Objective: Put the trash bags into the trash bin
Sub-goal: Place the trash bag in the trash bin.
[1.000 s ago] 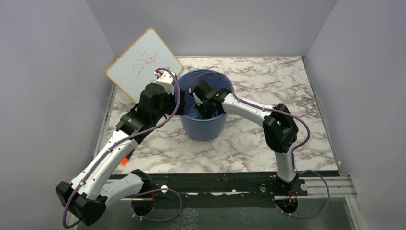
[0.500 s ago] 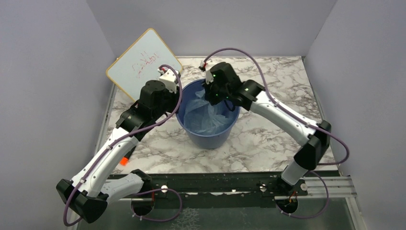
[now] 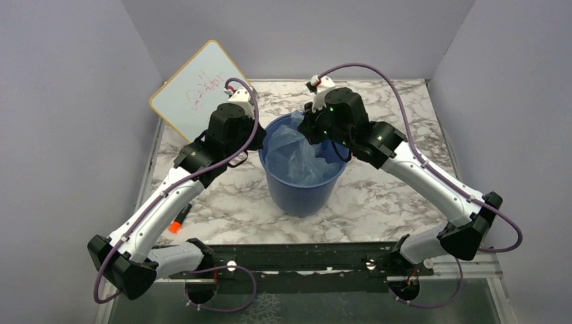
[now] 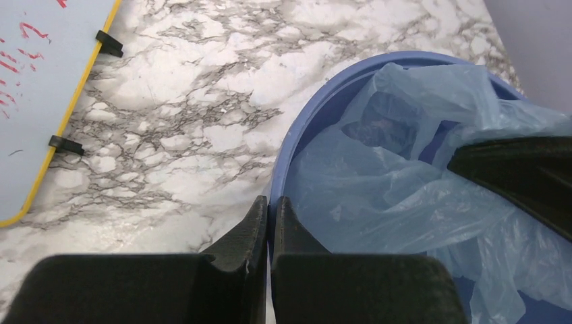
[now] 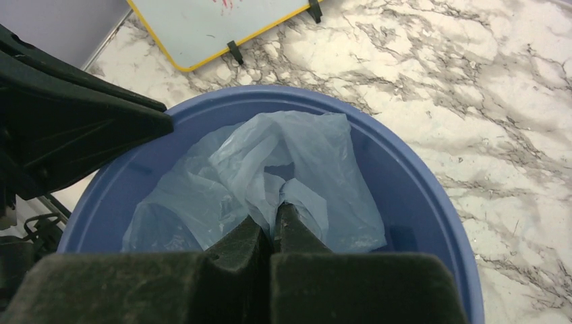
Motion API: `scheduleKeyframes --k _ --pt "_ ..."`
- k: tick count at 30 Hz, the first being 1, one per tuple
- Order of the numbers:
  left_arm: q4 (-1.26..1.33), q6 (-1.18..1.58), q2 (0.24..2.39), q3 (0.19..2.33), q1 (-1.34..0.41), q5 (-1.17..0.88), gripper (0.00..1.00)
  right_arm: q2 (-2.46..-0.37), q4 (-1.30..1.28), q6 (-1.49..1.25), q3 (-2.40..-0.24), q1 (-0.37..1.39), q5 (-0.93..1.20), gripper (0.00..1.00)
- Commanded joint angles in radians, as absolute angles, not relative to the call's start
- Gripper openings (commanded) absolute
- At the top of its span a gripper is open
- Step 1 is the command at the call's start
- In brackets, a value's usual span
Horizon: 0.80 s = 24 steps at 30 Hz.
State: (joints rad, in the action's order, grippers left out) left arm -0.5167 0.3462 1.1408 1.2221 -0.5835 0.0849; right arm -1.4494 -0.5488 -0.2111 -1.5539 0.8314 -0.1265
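Marble table (image 3: 364, 202); left fingers (image 4: 253, 226) clamp bin (image 4: 300, 131) rim, right fingers (image 5: 294, 233) pinch bag (image 5: 297, 152).

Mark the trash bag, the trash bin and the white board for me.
trash bag (image 3: 300, 158): top view, crumpled middle.
trash bin (image 3: 301, 197): top view, outer wall.
white board (image 3: 192, 88): top view, writing face.

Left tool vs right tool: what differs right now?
The left tool clamps the bin at its rim; the right tool pinches the bag. The left tool sits at the bin's left edge; the right tool hangs over the bin's opening, with the bag draped inside. Shared: both tools are shut.
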Motion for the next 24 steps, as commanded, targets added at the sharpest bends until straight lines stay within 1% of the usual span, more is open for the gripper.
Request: scheduleKeyframes --k 1,3,6,8,12,14,17,19,20,21,23,24 --pt "-0.456 0.523 1.162 1.224 -0.661 0.279 0.00 -1.394 -0.477 -0.242 -1.552 0.838 -0.181 0.01" --pt "-0.436 0.560 1.148 1.209 -0.712 0.386 0.00 -1.399 -0.500 -0.242 -1.574 0.837 -0.197 0.01" --pt "-0.424 0.587 1.136 1.206 -0.741 0.446 0.00 -1.390 -0.524 -0.245 -1.593 0.837 -0.222 0.01" --pt "-0.425 0.595 1.129 1.198 -0.761 0.483 0.00 -1.374 -0.526 -0.255 -1.576 0.836 -0.227 0.01" --pt "-0.395 0.650 1.072 1.112 -0.777 0.555 0.00 -1.313 -0.493 -0.290 -1.499 0.837 -0.203 0.01" --pt "-0.369 0.672 1.045 1.069 -0.778 0.571 0.00 -1.286 -0.475 -0.308 -1.461 0.837 -0.179 0.01" --pt "-0.317 0.644 1.033 1.028 -0.778 0.487 0.00 -1.263 -0.467 -0.314 -1.429 0.837 -0.123 0.01" --pt "-0.310 0.615 1.033 1.013 -0.778 0.428 0.27 -1.251 -0.468 -0.318 -1.418 0.837 -0.105 0.01" --pt "-0.311 0.592 1.028 1.007 -0.778 0.405 0.33 -1.244 -0.463 -0.318 -1.412 0.836 -0.096 0.01" --pt "-0.314 0.576 1.020 1.001 -0.778 0.390 0.38 -1.237 -0.456 -0.317 -1.406 0.837 -0.088 0.01" --pt "-0.317 0.551 0.982 0.987 -0.778 0.388 0.51 -1.227 -0.440 -0.319 -1.397 0.837 -0.073 0.01" --pt "-0.317 0.535 0.965 0.985 -0.778 0.387 0.54 -1.224 -0.433 -0.321 -1.393 0.837 -0.063 0.01"
